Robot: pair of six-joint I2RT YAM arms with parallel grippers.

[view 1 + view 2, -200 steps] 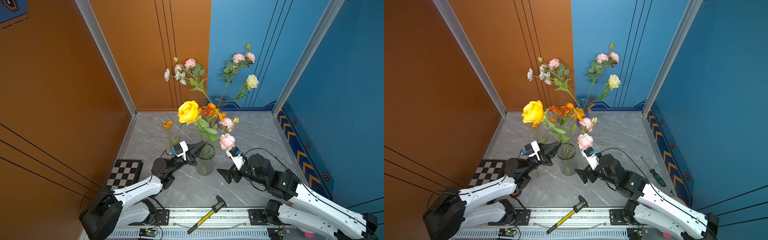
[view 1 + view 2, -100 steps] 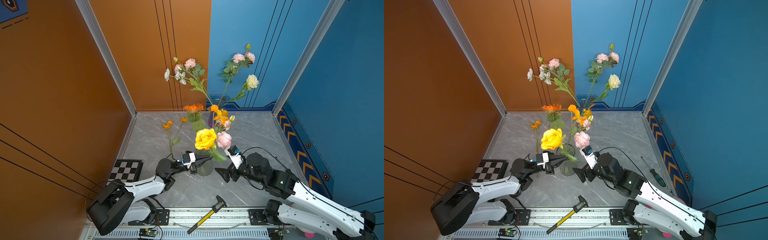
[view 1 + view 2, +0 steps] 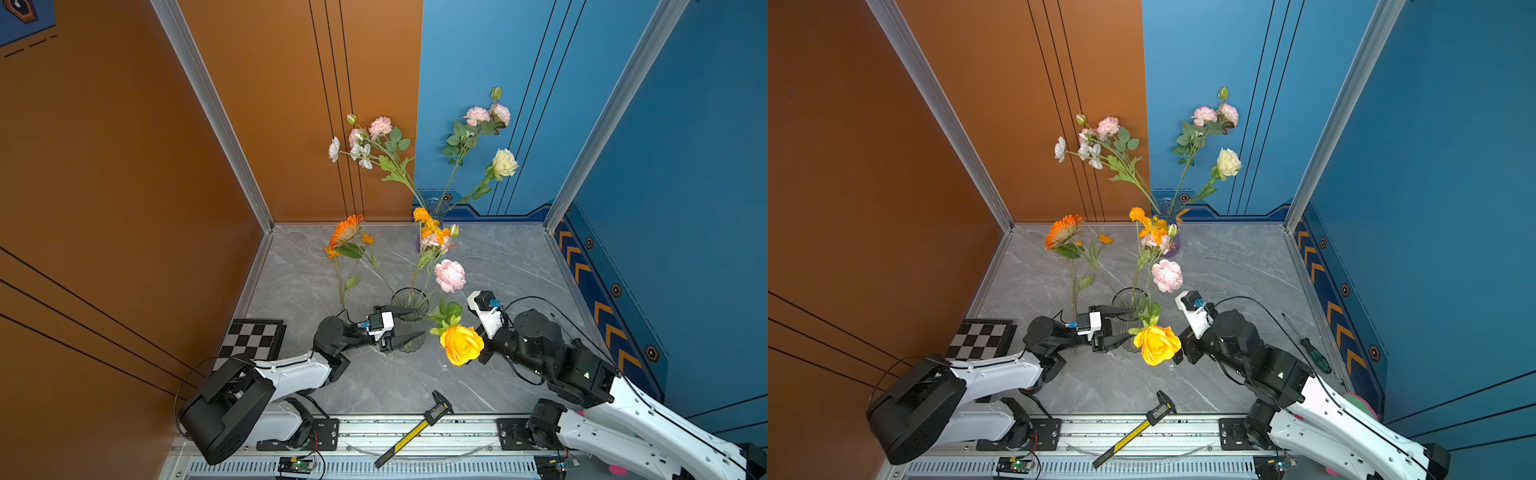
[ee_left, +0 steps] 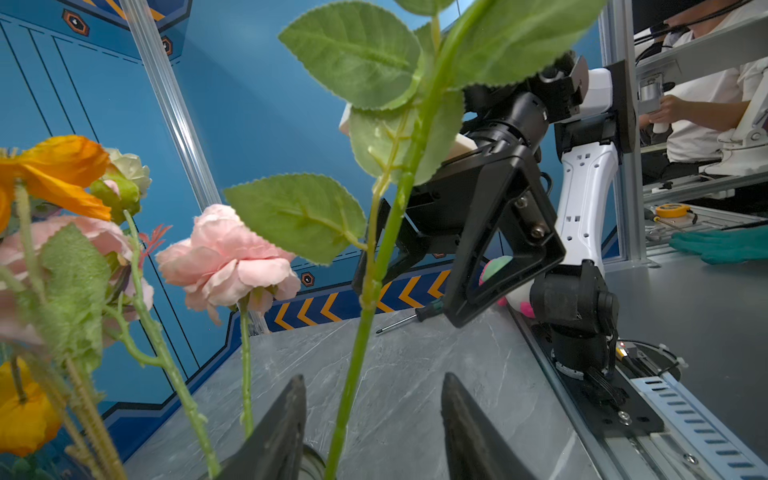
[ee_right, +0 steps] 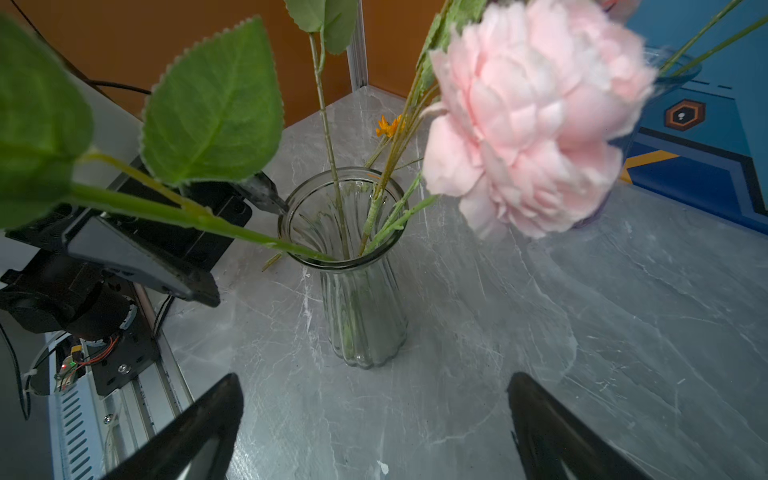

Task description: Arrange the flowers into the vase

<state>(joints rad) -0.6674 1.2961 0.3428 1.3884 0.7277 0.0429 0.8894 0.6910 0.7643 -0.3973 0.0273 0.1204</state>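
L pincer (image 4: 372,380) sits level w/ the rim of the clear ribbed glass vase (image 3: 413,345), which stands mid grey marble bench (image 3: 498,266). Its jaws are partly apart; the green stem of the yellow rose (image 3: 461,344) runs btw the two black fingers (image 4: 286,419), and as far as I can see it is not pinched. In the R wrist view that stem goes over the rim into the vase. The bloom leans out low toward the R arm. R pincer (image 5: 374,377) hangs near the vase on the opposite side, jaws spread wide, nothing in them. Also up out of the vase: pale pink bloom (image 3: 450,275), orange blooms (image 3: 430,226), orange daisy (image 3: 345,230). A second glass vase (image 3: 436,205) at the back wall holds pink, white & cream blooms. Checkerboard (image 3: 253,338) lies bench-left, and a yellow-black caliper (image 3: 415,428) lies on the front rail.
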